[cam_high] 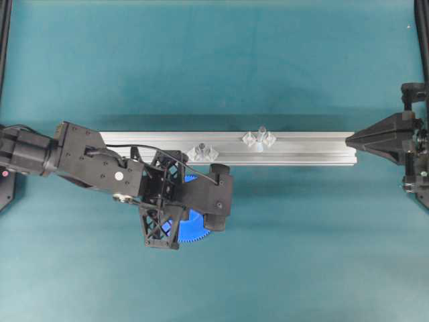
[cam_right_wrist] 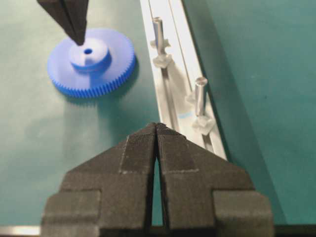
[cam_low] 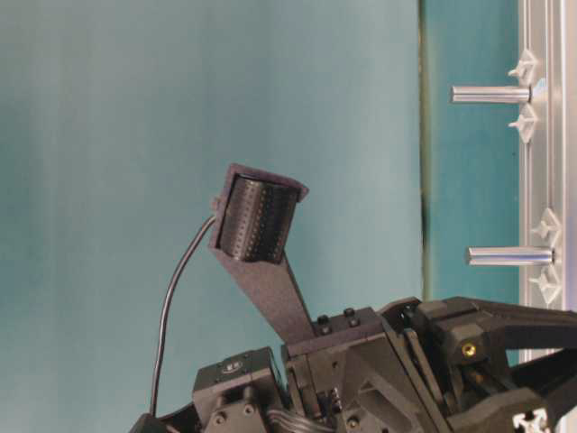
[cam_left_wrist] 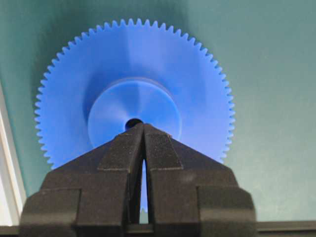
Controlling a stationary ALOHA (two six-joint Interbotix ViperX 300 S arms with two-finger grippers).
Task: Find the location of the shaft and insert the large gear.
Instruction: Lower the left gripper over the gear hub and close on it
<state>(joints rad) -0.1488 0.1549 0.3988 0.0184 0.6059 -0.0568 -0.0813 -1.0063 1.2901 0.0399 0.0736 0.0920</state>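
The large gear is a bright blue toothed disc lying flat on the teal mat, just in front of the rail. My left gripper is shut with nothing in it, its tips at the raised hub beside the centre hole. From the right wrist view, the gear shows with those tips on its hub. The shaft stands upright on the rail between clear mounts, right of the gear. My right gripper is shut and empty at the rail's right end, with the shaft just ahead.
A similar silver pin stands on the rail left of the shaft, close to my left arm. It is the farther pin in the right wrist view. Black frame posts edge the teal mat.
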